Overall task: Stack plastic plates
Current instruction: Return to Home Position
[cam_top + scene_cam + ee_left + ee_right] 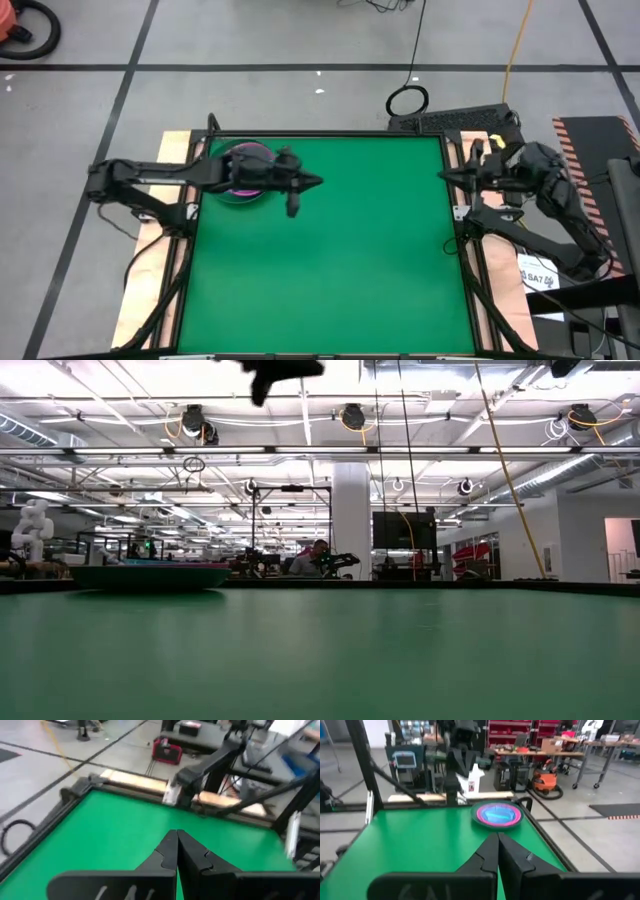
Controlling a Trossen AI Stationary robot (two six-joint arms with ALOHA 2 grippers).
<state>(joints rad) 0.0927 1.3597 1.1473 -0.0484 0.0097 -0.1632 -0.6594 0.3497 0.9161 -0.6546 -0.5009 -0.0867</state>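
Note:
The plastic plates [243, 188] sit in one stack on the green mat's far left part, resting on the bottom plate's base. In the right wrist view the stack [497, 815] shows a dark rim, a pink ring and a cyan top plate. The low view shows it as a low dark dish [150, 576]. My left gripper [318, 181] hangs above the mat just right of the stack, shut and empty [177, 836]. My right gripper [443, 177] is shut too [497, 838], over the mat's right edge.
The green mat [330, 270] is bare on its middle, near and right parts. A raised black frame [462, 250] borders it. Cables and a black keyboard-like unit [455, 118] lie on the floor beyond the far edge.

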